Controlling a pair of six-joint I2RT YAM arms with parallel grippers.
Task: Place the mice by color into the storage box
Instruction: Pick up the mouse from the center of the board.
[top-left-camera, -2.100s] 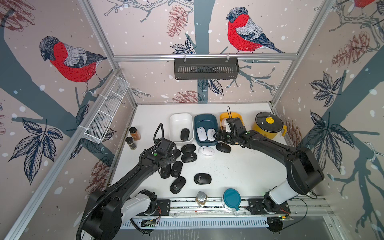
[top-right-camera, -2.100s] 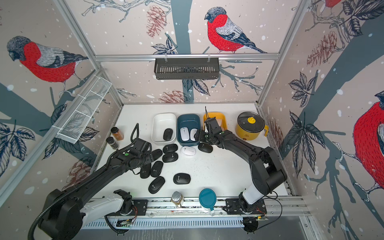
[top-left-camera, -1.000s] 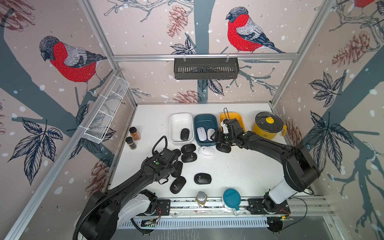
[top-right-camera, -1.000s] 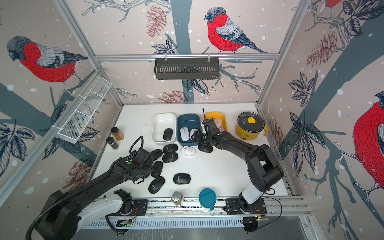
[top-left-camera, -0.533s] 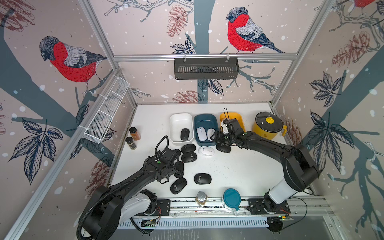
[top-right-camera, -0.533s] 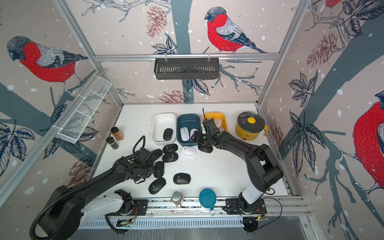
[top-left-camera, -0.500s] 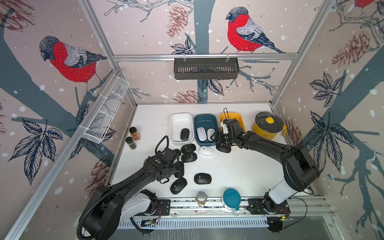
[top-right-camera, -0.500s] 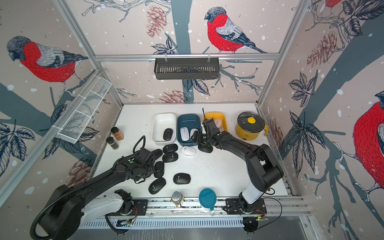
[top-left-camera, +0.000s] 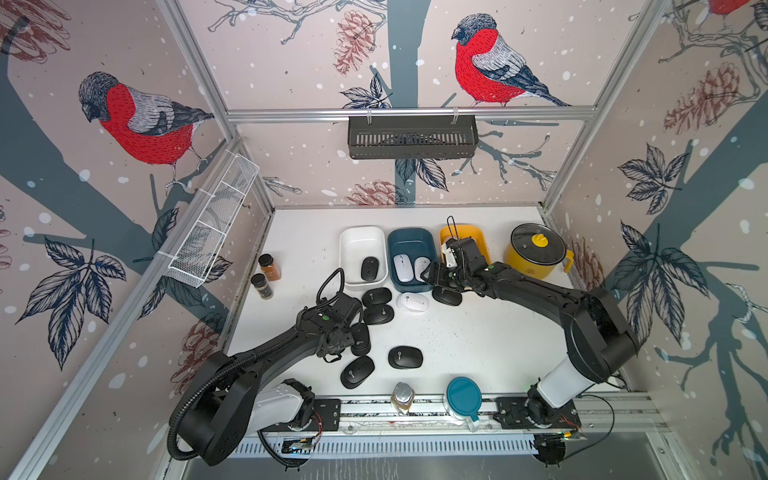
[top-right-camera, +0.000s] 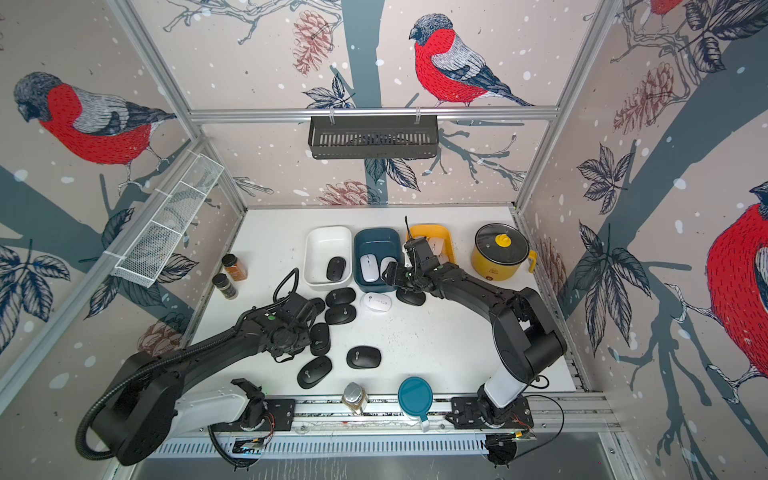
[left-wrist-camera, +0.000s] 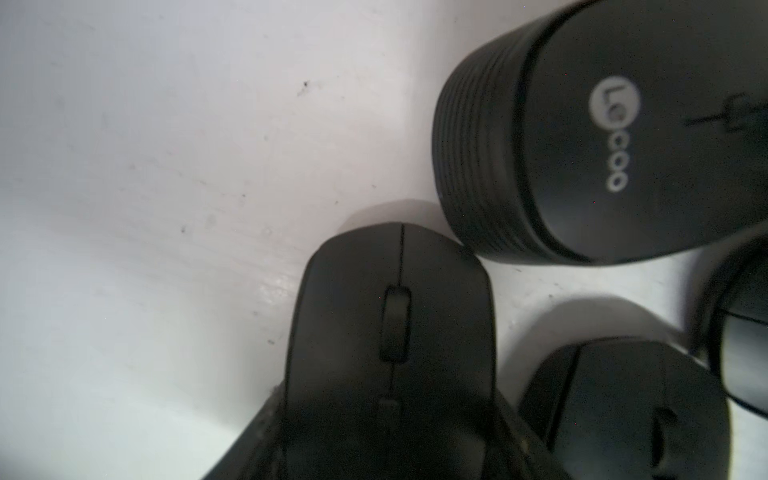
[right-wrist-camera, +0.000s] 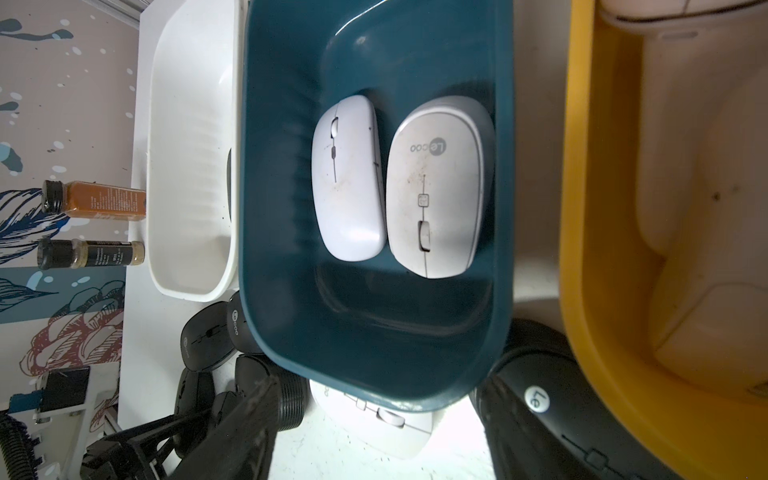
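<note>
Black mouse (left-wrist-camera: 395, 332) sits half hidden between pinching left fingers (left-wrist-camera: 257, 453); right fingers (right-wrist-camera: 249, 415) spread, partly cut off.

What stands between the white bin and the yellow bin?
The dark blue bin, with two white mice inside; both top views show it.

Left wrist view: held mouse (left-wrist-camera: 395, 299), clamped in my left pincer (left-wrist-camera: 390, 405), runs off the bottom edge, and the fingers are dark blur. Logo mouse (left-wrist-camera: 602, 137) is cut by the right edge. Both top views: left tips sit under my own wrist. Right wrist view: pink mice (right-wrist-camera: 698, 166) are blurred and cropped. Right pincer (right-wrist-camera: 378, 405): far finger low in contrast against a black mouse (right-wrist-camera: 561, 415), but jaw open.
</note>
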